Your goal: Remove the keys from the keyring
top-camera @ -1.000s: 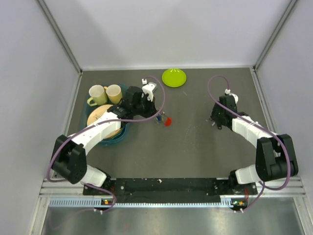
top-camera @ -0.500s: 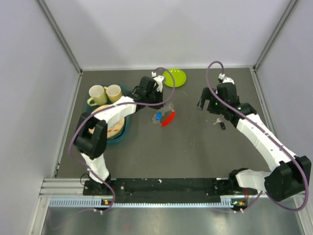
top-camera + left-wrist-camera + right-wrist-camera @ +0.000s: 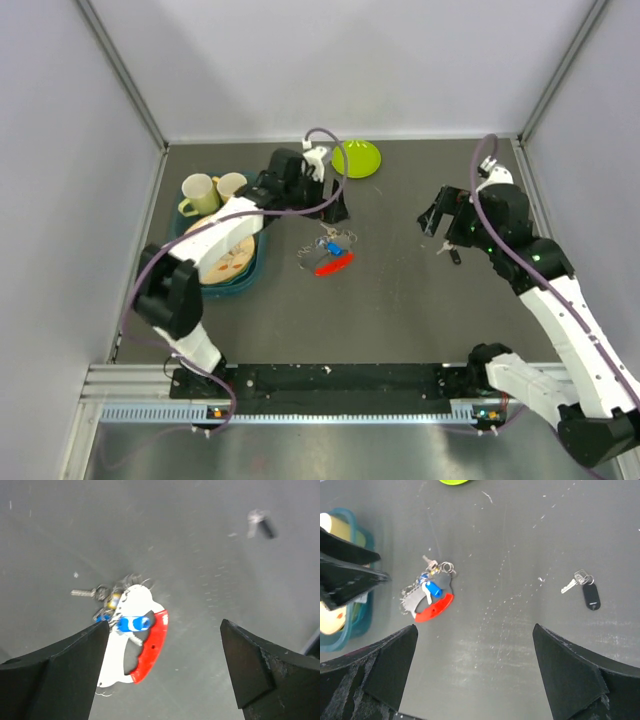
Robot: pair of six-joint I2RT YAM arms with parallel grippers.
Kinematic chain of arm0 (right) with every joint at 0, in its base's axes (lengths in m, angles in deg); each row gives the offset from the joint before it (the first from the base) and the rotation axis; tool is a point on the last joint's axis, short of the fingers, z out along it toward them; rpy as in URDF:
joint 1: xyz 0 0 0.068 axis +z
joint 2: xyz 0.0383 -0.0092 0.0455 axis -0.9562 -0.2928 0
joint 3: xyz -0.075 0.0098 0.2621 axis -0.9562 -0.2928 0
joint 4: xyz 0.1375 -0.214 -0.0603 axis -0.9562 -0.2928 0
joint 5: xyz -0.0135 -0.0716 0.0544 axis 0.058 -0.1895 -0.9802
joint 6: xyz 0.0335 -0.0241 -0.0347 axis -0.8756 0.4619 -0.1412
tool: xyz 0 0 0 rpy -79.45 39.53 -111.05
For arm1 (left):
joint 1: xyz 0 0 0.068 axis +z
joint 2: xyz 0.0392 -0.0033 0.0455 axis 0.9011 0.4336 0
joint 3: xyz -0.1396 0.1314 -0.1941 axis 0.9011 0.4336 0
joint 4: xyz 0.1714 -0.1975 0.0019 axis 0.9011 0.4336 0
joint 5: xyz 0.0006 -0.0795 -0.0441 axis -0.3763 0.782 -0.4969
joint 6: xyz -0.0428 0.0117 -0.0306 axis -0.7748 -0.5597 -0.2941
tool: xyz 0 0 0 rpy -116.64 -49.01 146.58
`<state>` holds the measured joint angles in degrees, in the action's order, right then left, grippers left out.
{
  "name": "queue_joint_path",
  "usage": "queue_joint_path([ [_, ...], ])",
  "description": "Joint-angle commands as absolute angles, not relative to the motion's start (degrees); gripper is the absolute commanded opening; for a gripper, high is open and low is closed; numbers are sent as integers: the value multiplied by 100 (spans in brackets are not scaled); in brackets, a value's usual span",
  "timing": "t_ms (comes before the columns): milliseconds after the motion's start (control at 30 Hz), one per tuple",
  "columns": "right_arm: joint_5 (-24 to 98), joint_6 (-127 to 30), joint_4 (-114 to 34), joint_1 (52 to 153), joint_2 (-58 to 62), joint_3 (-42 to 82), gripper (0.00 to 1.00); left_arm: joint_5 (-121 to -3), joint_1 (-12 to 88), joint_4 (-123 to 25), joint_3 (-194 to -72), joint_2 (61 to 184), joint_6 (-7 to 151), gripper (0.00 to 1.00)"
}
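Moved since a second ago: we let the key bunch (image 3: pixel 328 251) down from the left gripper (image 3: pixel 336 205), which was pinched on it then; the bunch now lies a little nearer the near edge, and both arms have lifted away.
Left gripper: jaws spread wide and empty, hovering above the bunch toward the far edge.
Keys and keyring: red tag (image 3: pixel 150 647), blue tag (image 3: pixel 132 623) and small silver keys (image 3: pixel 82 592) lie tangled mid-counter; we cannot pick out the ring's wire.
Loose key: one black-tagged key (image 3: pixel 586 591) lies apart toward the right edge, seemingly already off.
Right gripper: that gripper (image 3: pixel 433 215) is also wide open, holding nothing, above the loose key.
Next step, our judgement: pin the ring with one gripper, pinch a single key head with the other, and slide it round the coil without dragging the bunch.
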<state>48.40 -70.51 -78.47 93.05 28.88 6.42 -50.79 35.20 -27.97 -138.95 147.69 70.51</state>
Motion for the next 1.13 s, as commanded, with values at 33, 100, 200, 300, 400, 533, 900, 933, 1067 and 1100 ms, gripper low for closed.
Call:
queue_joint_path([
  [33,4547,-7179,-7973,9301,3816,840,99,-3698,3530,-3901,-13460,12953,7092,99],
  [100,4485,-7179,-7972,9301,4011,867,99,-3557,3530,-4237,-13057,12347,7004,99],
  [200,4240,-7214,-7973,9301,4266,928,99,-3416,3530,-5203,-12407,11626,6741,99],
  [300,4029,-7311,-7973,9301,4450,946,99,-3425,3530,-5706,-12080,11194,6354,99],
  [400,4081,-7294,-7964,9301,4653,937,99,-3196,3530,-5715,-11991,11001,6309,99],
  [533,4283,-7267,-7972,9301,4820,972,99,-3187,3530,-5820,-11701,10719,6318,99],
  [900,4301,-7197,-7964,9301,4969,972,99,-3301,3530,-5759,-11525,10420,6423,99],
  [933,4292,-7205,-7972,9301,4961,972,99,-3327,3530,-5759,-11525,10420,6406,99],
  [1067,4231,-7205,-7972,9301,4943,981,99,-3310,3530,-5759,-11534,10402,6424,99],
  [1100,4230,-7205,-7964,9301,4952,972,99,-3327,3530,-5751,-11534,10394,6432,99],
])
